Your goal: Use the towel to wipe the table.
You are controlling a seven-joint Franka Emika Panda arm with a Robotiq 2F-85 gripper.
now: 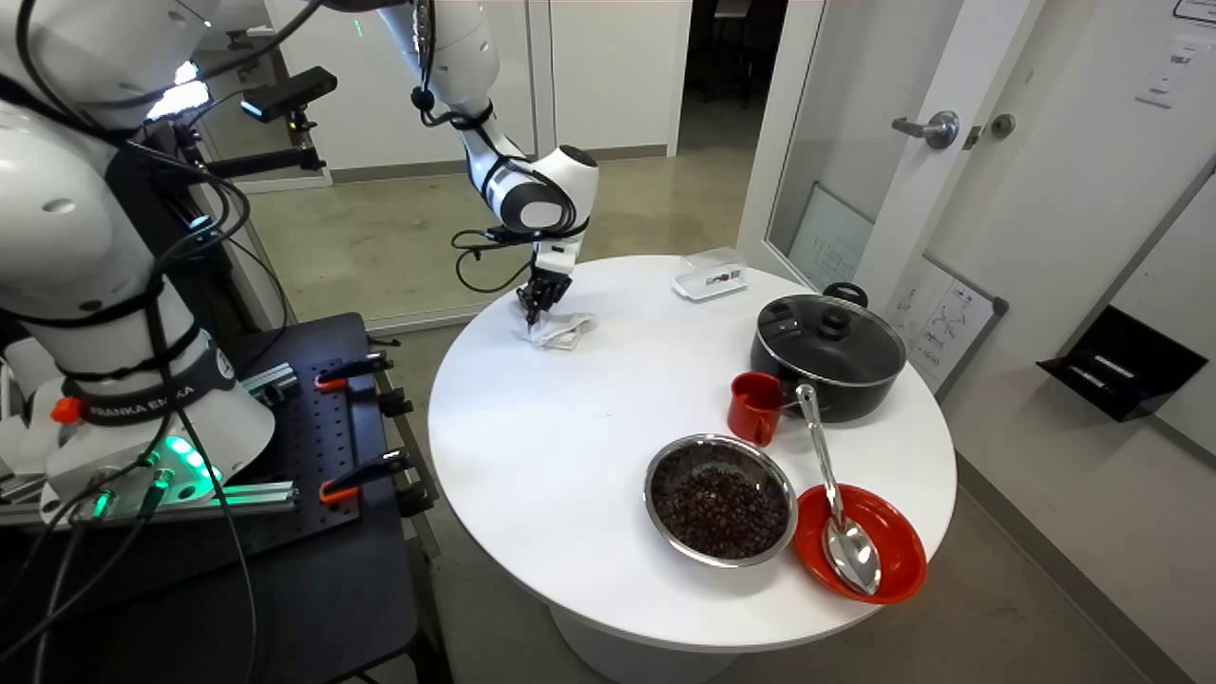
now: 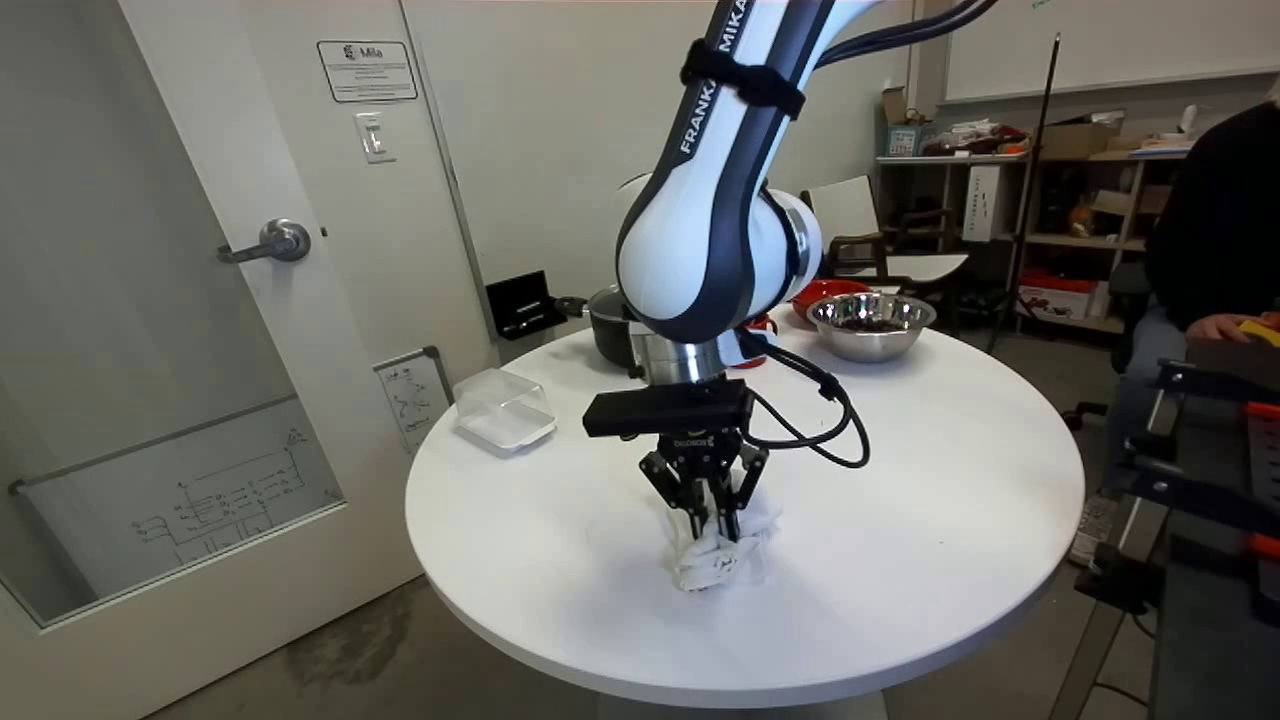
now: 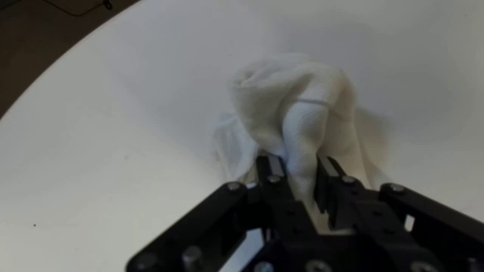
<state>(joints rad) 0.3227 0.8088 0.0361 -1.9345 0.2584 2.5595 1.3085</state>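
Seemingly, grasping is done, wiping unfinished: at lower centre in an exterior view, a crumpled white cloth towel (image 2: 716,565) touches the round white table (image 2: 950,500), one fold pinched in the black two-fingered gripper (image 2: 715,533). Farther back, right of centre, the surface near the round steel bowl (image 2: 872,338) likely awaits wiping; what's clean I cannot tell.

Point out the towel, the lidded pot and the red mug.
Towel (image 3: 304,122), wrist view: on a bunched fold.
Lidded pot (image 1: 828,355), in an exterior view: on the lid.
Red mug (image 1: 752,408), in an exterior view: on its side wall.
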